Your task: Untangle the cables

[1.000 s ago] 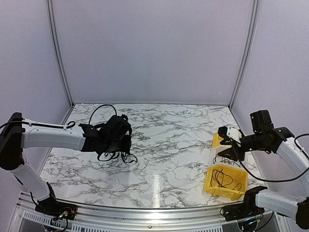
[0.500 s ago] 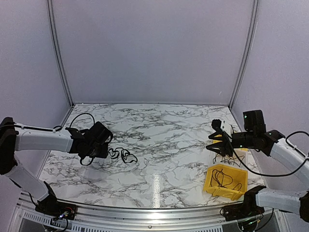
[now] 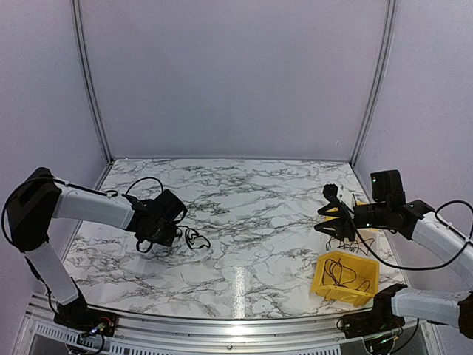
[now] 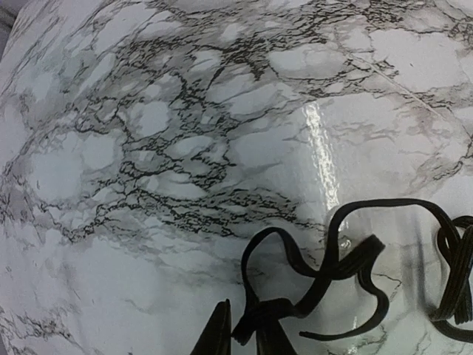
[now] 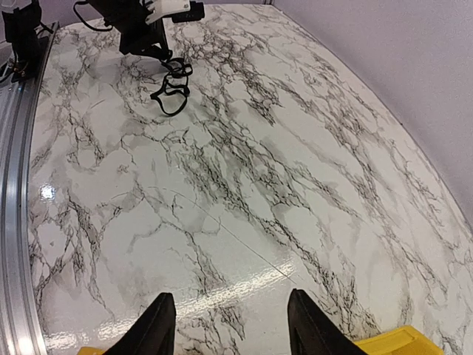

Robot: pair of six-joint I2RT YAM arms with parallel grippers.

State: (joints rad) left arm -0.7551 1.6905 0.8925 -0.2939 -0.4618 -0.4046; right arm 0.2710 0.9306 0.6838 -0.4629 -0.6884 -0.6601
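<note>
**Item 1, table.** White marble-pattern tabletop with grey veins (image 3: 259, 214), pale wall panels on L, back and R sides, metal rail (image 3: 222, 325) along the near edge. The wide ctr span btwn the two arms is bare marble. Least room is at the L edge by the wall post and at the R edge round the bin.

**Item 2, left arm.** White links w/ black joints, reaching in from the L edge, forearm low and nearly level over the table. The left gripper (image 3: 175, 235) points toward ctr, tips down at the surface. In the wrist view its fingertips (image 4: 222, 334) are drawn in on a fold of cable, w/ the fold pressed btwn them.

**Item 3, cables.** Thin flat black cables (image 3: 194, 238), lying in loose loops on the marble just R of the left gripper, L of ctr and well apart from every edge. One end is in the jaws and the rest lies flat on the table (image 4: 270, 310).

**Item 4, right arm.** Elbow out at the R wall, forearm raised and aimed inward. The right gripper (image 3: 325, 213) is above the table w/ its fingers (image 5: 159, 325) spread wide and nothing btwn them.

**Item 5, bin.** Yellow plastic open-top bin (image 3: 344, 294), near-R corner, below and just nearside of the right gripper. It holds dark wire loops.
</note>
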